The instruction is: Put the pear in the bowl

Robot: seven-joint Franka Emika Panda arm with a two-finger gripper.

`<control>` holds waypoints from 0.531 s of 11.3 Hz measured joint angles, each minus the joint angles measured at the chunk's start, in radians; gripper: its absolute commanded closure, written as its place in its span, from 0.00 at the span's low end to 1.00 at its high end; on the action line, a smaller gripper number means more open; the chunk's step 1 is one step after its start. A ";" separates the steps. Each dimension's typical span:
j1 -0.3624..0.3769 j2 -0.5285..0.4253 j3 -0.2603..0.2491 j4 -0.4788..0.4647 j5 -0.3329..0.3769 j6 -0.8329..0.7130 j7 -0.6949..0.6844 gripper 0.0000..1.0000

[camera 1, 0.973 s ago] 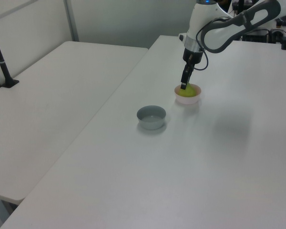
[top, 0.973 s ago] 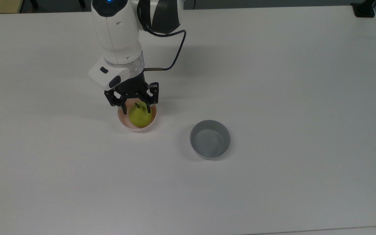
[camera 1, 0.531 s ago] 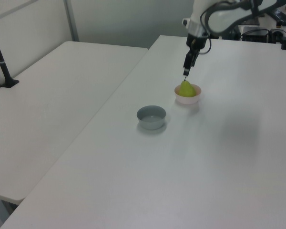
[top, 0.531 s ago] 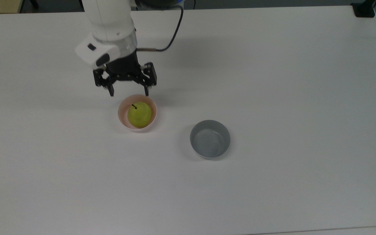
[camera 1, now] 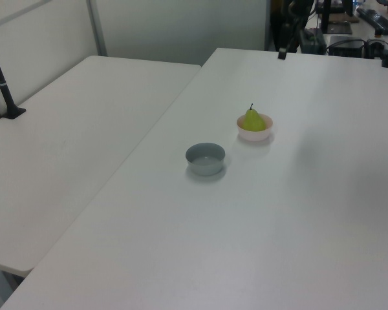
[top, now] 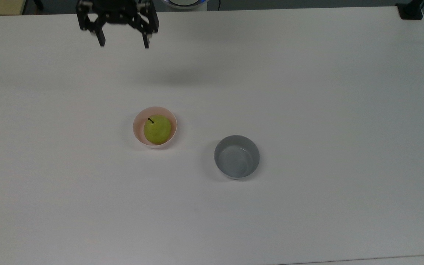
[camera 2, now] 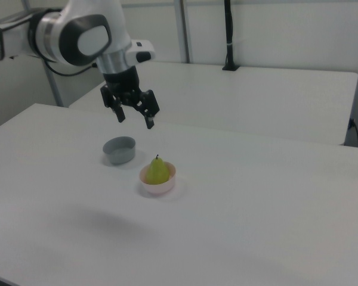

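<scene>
The yellow-green pear [top: 157, 129] [camera 1: 252, 120] [camera 2: 157, 170] stands upright with its dark stem up inside the pale pink bowl [top: 137, 129] [camera 1: 254, 135] [camera 2: 157, 188]. My gripper [top: 123, 44] [camera 2: 135, 122] hangs well above the table, open, with nothing between its black fingers. In the top view it sits near the upper edge, far above the bowl; in the right view it hovers above and to the left of the pear. In the left view a fingertip of the gripper [camera 1: 282, 55] shows at the top.
A grey bowl [top: 237, 157] [camera 1: 205, 158] [camera 2: 119, 149] of like size stands empty beside the pink one. A second white table [camera 1: 71, 123] adjoins this one. A black post [camera 2: 228, 36] stands at the back in the right view.
My gripper let go of the pear, opened, and rose away from the bowl toward the top view's upper edge. The pear stayed in the pink bowl.
</scene>
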 measured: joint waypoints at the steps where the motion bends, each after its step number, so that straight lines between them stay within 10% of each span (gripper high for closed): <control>1: -0.001 -0.031 0.000 0.002 0.000 -0.050 0.000 0.00; 6: -0.006 -0.069 0.009 0.051 0.003 -0.156 0.008 0.00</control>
